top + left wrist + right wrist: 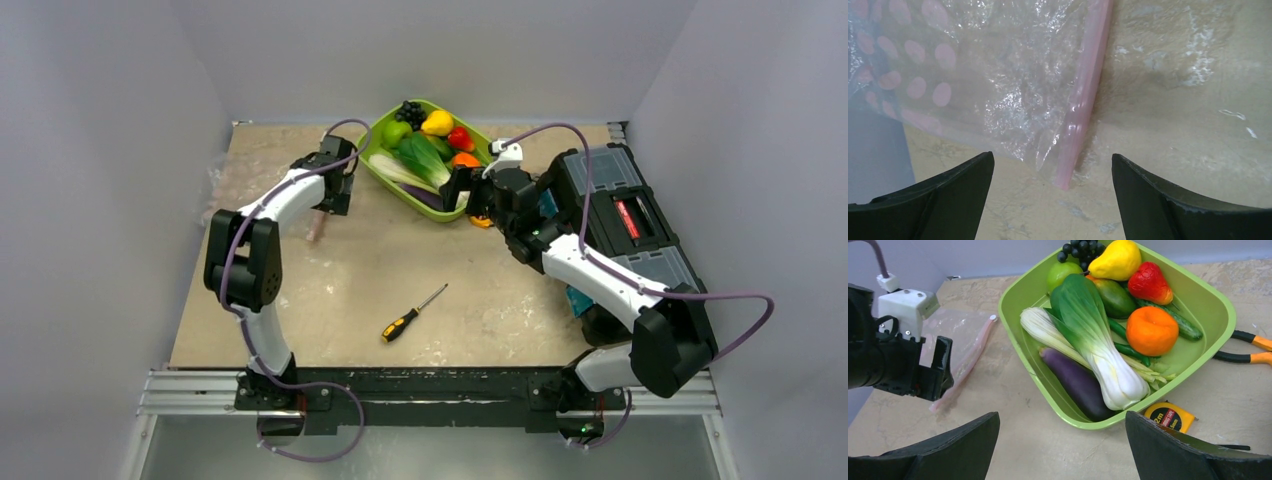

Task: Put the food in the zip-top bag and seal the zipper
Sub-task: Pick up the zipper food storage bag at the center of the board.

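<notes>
left gripper [1052, 165] and right gripper [1063, 415] both spread wide, gripping nothing
on the table [480, 290], a black toolbox [620, 215] sits at the right edge; the lime-green tray [1220, 315] at the far middle holds the food [1108, 340]; the clear zip-top bag [998, 85] lies flat just left of it, its pink zipper [1083, 100] on the side toward the tray, under the left gripper; the right gripper faces the tray's near corner; a screwdriver [412, 313] lies mid-table.

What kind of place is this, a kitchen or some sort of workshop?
Probably a robotics test bench: grey walls enclose a table holding a tray of toy food, a screwdriver and a toolbox.
</notes>
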`<act>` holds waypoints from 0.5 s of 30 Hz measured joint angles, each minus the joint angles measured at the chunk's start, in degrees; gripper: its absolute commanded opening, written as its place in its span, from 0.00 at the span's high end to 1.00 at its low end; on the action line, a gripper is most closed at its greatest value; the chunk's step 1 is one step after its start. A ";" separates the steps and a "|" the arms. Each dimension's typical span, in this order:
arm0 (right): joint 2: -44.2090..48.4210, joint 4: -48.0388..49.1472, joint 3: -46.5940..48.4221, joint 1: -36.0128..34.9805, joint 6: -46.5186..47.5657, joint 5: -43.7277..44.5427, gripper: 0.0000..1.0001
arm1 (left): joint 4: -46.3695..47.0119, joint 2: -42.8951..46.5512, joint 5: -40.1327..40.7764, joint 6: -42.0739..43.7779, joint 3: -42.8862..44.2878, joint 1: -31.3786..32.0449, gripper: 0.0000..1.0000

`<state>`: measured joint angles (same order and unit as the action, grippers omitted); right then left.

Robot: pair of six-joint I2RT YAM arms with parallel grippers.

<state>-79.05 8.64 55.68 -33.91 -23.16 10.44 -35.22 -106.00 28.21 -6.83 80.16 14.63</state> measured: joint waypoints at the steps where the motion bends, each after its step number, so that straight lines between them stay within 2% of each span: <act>1: 0.00 0.00 -0.02 0.00 0.04 0.00 0.01 | -0.74 -1.01 1.09 0.44 0.66 -0.04 0.18; 5: 0.00 0.02 -0.02 0.00 0.09 -0.15 0.01 | -1.81 -4.90 4.22 1.49 3.96 -0.04 0.24; 9: 0.00 0.17 -0.07 0.00 0.22 -0.76 0.01 | -2.29 -7.54 5.55 2.03 5.81 -0.07 0.37; 15: -0.02 0.61 -0.17 0.00 0.22 -1.49 0.01 | -3.48 -9.35 6.95 2.19 7.08 -0.28 0.35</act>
<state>-79.07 9.26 55.51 -33.91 -22.94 8.95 -38.70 -115.35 35.16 -4.64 87.24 14.35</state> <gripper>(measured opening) 0.987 0.628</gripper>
